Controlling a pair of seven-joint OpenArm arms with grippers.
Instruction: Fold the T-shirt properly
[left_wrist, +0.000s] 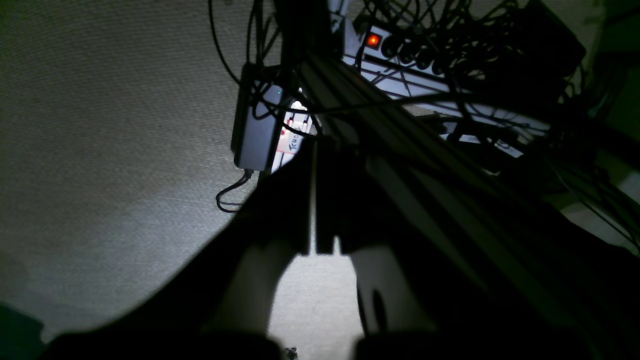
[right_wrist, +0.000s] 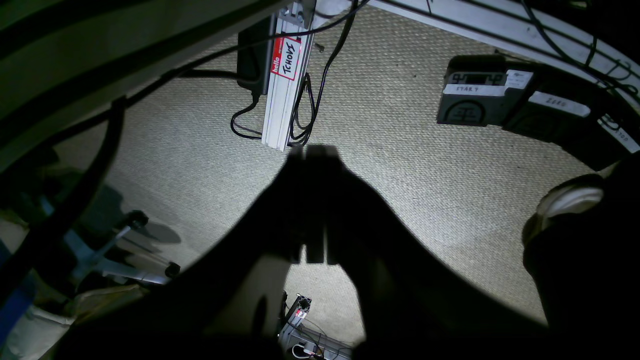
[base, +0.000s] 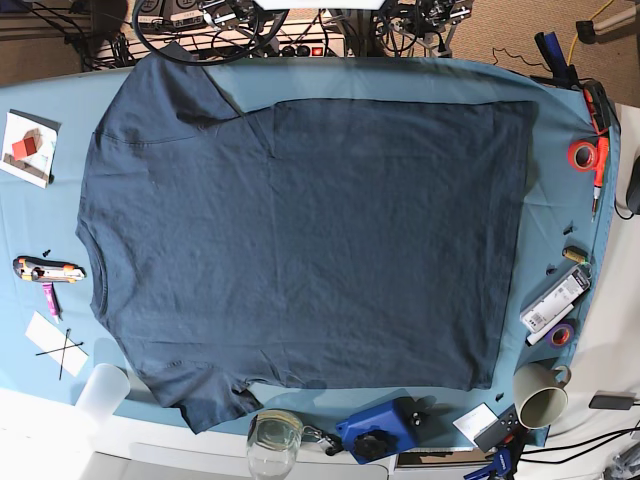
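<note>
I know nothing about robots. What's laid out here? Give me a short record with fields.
garment: T-shirt, dark navy, spread flat and unfolded, neck toward the base view's left
surface: teal tablecloth under it
left gripper: pointing at the carpet, holding nothing, fingertips close together
right gripper: pointing at the carpet, holding nothing, shut
arms in base view: not visible over the table
along the near edge: glass, beige mug, blue device
right edge of base view: orange tape roll

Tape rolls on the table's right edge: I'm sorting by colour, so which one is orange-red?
The orange-red tape roll is the one farther up the right edge in the base view, beside the T-shirt's hem; the purple tape roll lies lower, above the mug.
</note>
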